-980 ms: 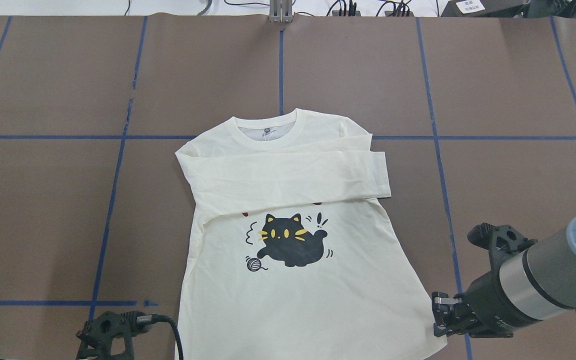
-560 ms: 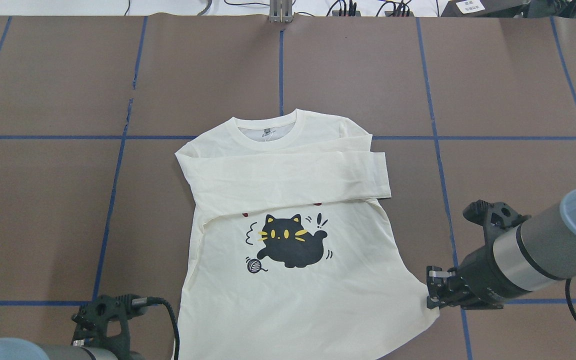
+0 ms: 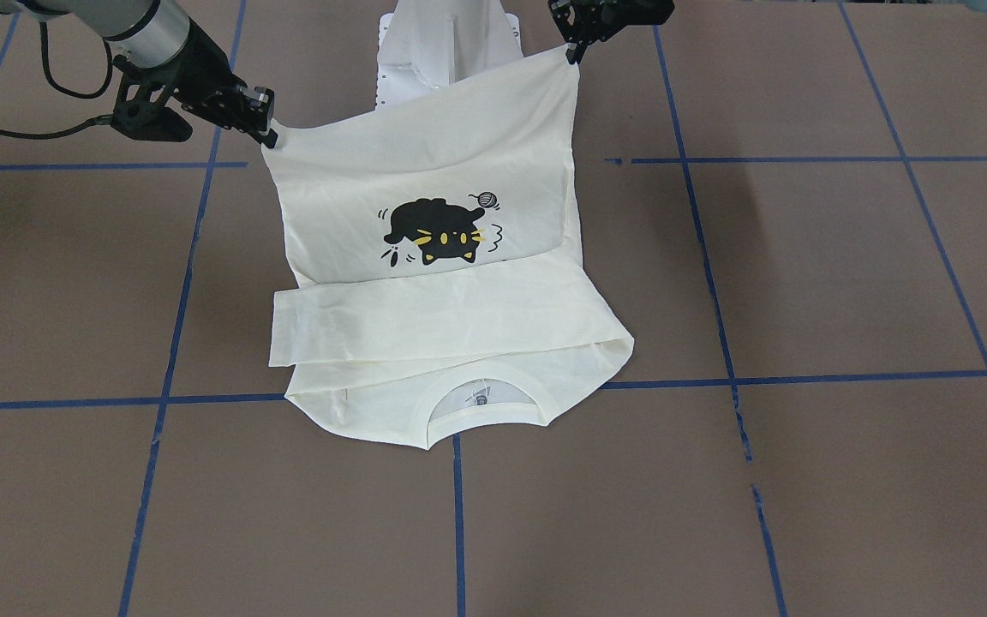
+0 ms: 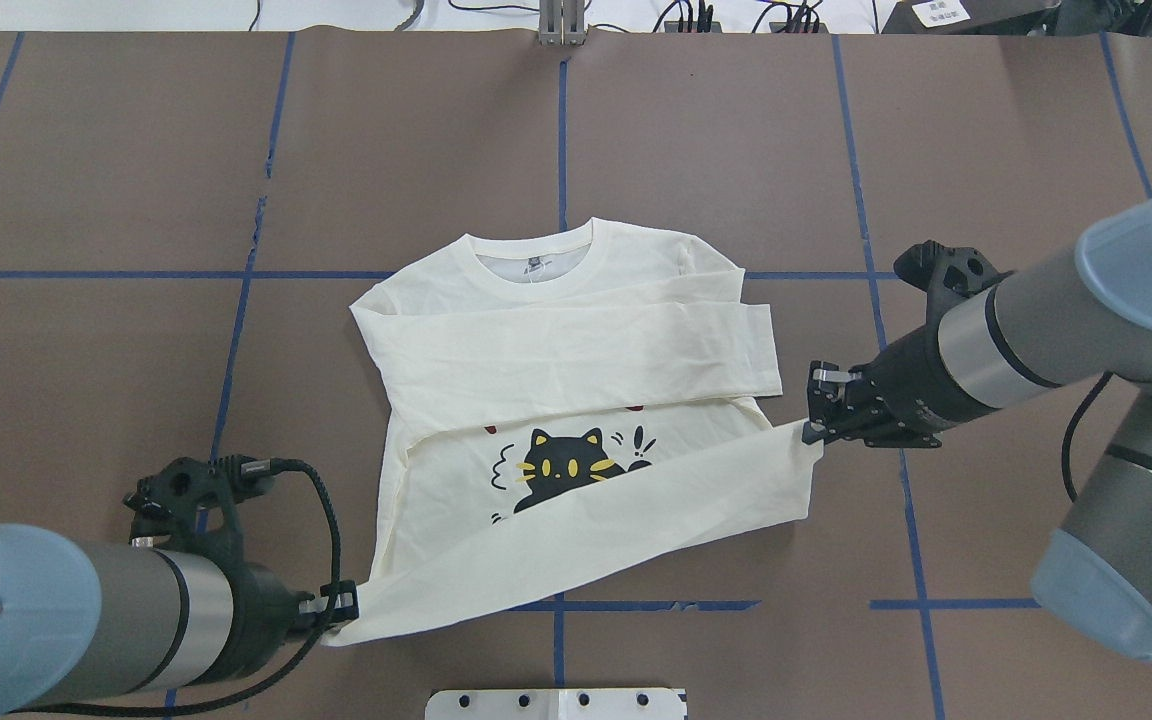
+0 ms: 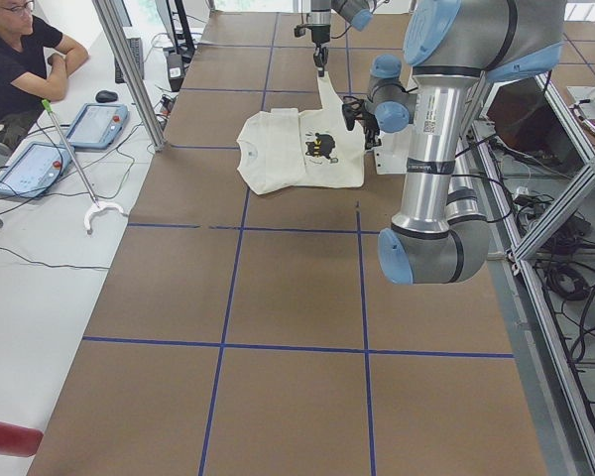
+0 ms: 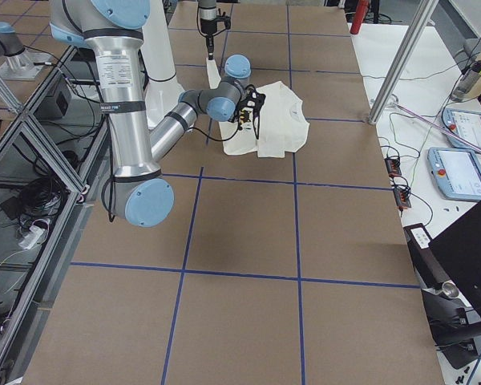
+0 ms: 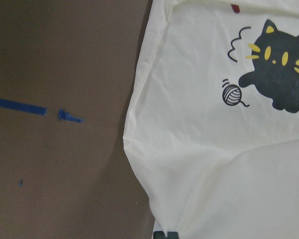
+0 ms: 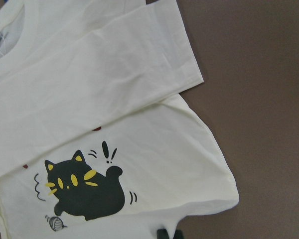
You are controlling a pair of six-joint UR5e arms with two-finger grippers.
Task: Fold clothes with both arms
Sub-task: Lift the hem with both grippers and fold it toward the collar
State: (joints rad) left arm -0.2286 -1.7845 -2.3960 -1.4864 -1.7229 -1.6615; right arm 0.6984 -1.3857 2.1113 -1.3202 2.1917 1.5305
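With the cream long-sleeved shirt [image 4: 556, 340] as the dial's centre in the overhead view, bare brown table cover [image 4: 136, 170] with blue tape lines lies open from 9 round through 12 to 2 o'clock, as far as the black cables [image 4: 696, 14] at the far edge. The near side is barred. The hem hangs raised as a sloping band between the left gripper [image 4: 348, 605] at 7 o'clock and the right gripper [image 4: 813, 425] at 3 o'clock, each pinching a corner, with the grey left arm [image 4: 136, 620] and grey right arm [image 4: 1016, 330] behind them and the white pedestal base [image 4: 556, 703] at 6 o'clock.
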